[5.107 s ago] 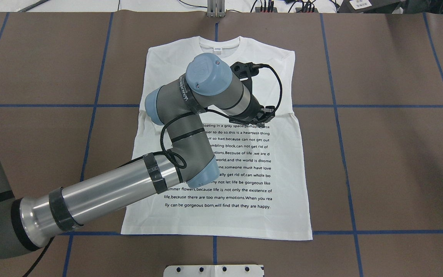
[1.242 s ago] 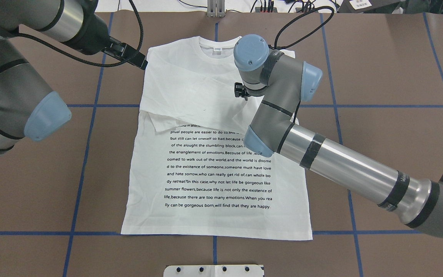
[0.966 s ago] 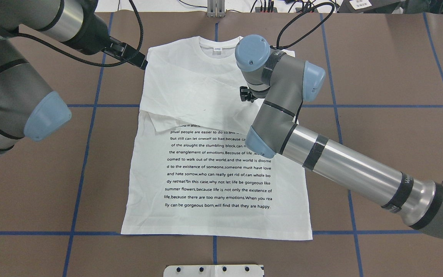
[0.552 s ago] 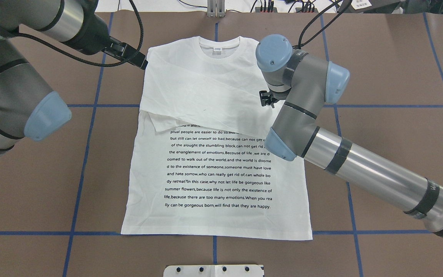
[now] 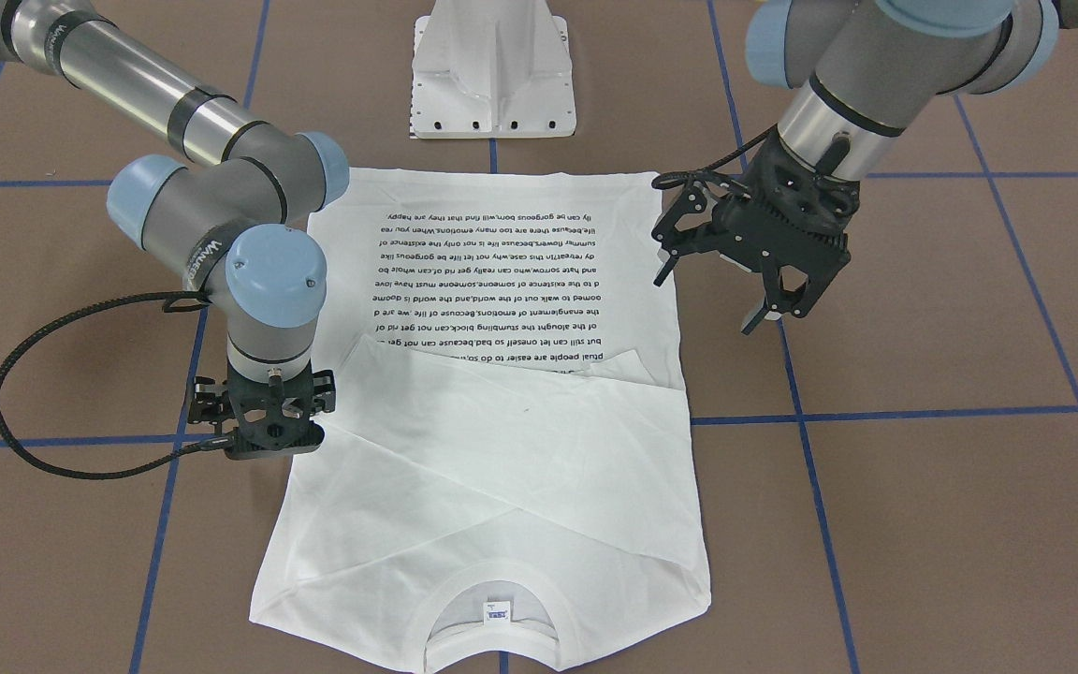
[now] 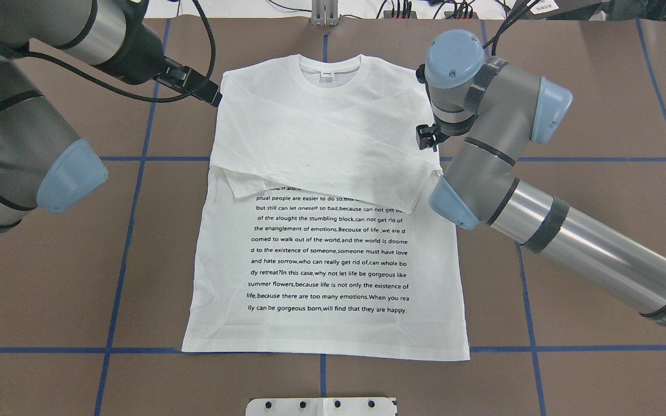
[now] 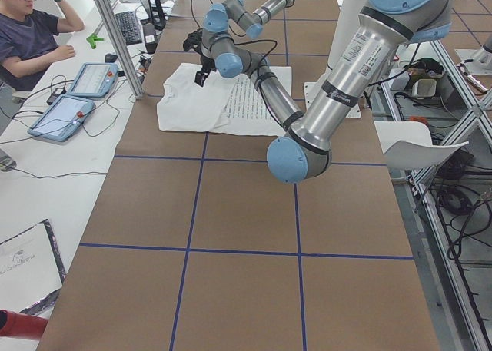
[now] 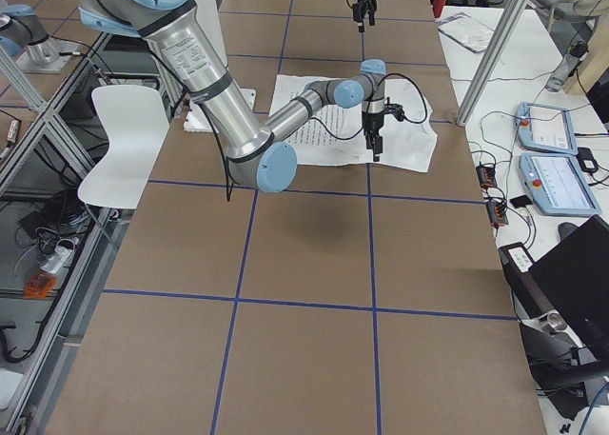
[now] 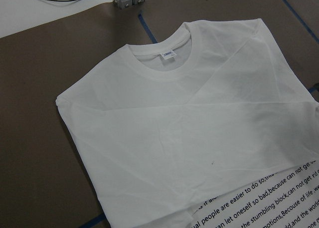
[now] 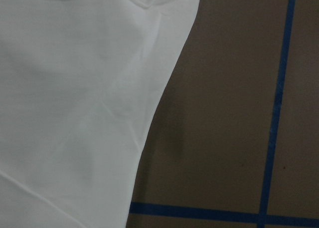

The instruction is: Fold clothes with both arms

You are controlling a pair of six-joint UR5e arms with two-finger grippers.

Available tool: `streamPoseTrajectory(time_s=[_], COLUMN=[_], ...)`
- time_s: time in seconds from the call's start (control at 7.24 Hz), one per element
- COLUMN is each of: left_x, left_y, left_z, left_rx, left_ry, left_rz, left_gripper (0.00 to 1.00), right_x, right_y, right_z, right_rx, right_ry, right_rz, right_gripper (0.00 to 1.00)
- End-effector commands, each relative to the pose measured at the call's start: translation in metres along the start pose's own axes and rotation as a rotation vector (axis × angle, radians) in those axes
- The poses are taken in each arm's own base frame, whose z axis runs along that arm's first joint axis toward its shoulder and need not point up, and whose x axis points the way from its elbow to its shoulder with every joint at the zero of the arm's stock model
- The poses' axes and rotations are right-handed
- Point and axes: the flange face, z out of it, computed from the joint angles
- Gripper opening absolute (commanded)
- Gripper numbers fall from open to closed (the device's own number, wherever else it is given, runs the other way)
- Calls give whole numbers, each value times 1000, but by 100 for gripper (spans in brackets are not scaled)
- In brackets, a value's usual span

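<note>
The white T-shirt (image 6: 321, 254) lies flat with its black text block (image 6: 327, 254) up and its collar (image 5: 492, 618) away from the robot. Both sleeves are folded across the chest (image 9: 189, 133). My right gripper (image 5: 263, 440) points straight down at the shirt's right edge (image 10: 164, 103), holds nothing, and its linkages look spread open. It also shows from overhead (image 6: 428, 136). My left gripper (image 5: 717, 300) hangs open well above the table beside the shirt's left edge, fingers (image 5: 756, 318) splayed and empty; overhead it shows by the left shoulder (image 6: 206, 92).
A white metal pedestal (image 5: 494, 70) stands at the robot's side of the table. Blue tape lines (image 6: 136, 159) cross the brown table. The right arm's black cable (image 5: 43, 440) loops over the table. A seated person (image 7: 31, 36) and tablets (image 8: 547, 126) are beyond the far edge.
The right gripper has slid from over the shirt's chest out to its right edge, leaving the sleeve folded. The left arm, over the shirt five seconds ago, has moved to the left shoulder.
</note>
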Motion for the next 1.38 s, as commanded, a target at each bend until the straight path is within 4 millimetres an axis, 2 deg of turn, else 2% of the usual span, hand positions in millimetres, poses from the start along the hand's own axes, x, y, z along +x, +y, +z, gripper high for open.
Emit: streamPoseTrajectory(time_s=[0.0, 0.14, 0.28, 0.41, 0.55, 0.69, 0.97, 1.1, 1.24], left_x=[-6, -14, -5, 10, 27, 37, 57, 84, 107], left_y=[23, 47, 86, 120, 156, 183, 269, 303, 330], left_z=[19, 23, 29, 35, 47, 56, 84, 97, 104], left_rx=[-68, -89, -129, -132, -140, -150, -146, -159, -182], left_ry=[-19, -31, -19, -45, -73, -64, -33, -42, -45], left_rz=[-31, -94, -132, -183, -250, -303, -415, -471, -505], left_gripper=[100, 100, 100, 100, 100, 100, 100, 100, 100], right_x=[29, 53, 68, 71, 46, 24, 14, 8, 5], right_y=[45, 87, 128, 169, 191, 218, 282, 306, 318], right_z=[-50, -67, -87, -101, -111, -106, -91, -79, -73], right_rx=[33, 52, 68, 59, 50, 64, 58, 48, 39], right_ry=[-134, -166, -202, -236, -285, -329, -353, -324, -310], right_rz=[100, 144, 153, 191, 249, 291, 314, 310, 307], right_gripper=[100, 100, 100, 100, 100, 100, 100, 100, 100])
